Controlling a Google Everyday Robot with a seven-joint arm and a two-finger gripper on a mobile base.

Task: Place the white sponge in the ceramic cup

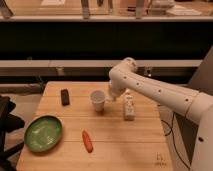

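Note:
The ceramic cup (98,100) is small and white, and stands upright near the middle of the wooden table (115,145). My gripper (110,96) is at the end of the white arm, low over the table and right beside the cup's right side. A whitish small bottle (129,101) stands to the right of the gripper. The bottle's lower part is off-white. The gripper's tip is partly hidden by the arm.
A green round bowl (43,133) sits at the front left. An orange carrot-like object (87,141) lies in front of the cup. A dark rectangular object (65,96) lies at the back left. Shelving stands behind the table.

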